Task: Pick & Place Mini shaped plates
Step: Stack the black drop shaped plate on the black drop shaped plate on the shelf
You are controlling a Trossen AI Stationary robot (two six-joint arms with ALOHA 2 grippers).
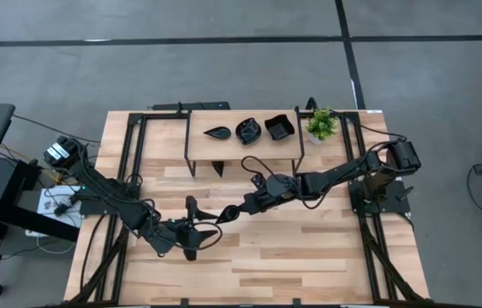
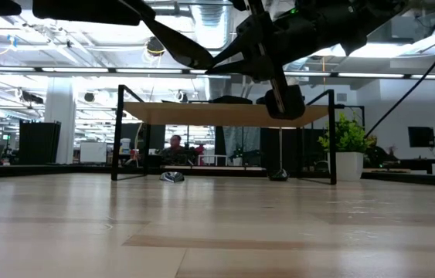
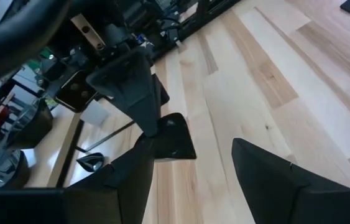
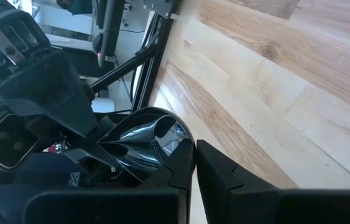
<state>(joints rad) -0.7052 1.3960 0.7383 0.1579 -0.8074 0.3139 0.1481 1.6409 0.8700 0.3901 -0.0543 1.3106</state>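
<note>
Wooden table w/ a raised shelf at the far edge: three mini shaped plates sit on top — teardrop, scalloped round, square — w/ a potted plant just beside them and at least one more plate on the table under the shelf. Both arms meet mid-table: right gripper is pinched tight on the rim of a glossy leaf-shaped plate, held up off the wood, while left gripper hangs wide, empty, facing it. Looks like a handover or mid-carry step; next move prob. needs the left jaws to straddle the free rim squarely before the right lets go, else the slick dish could slip.
</note>
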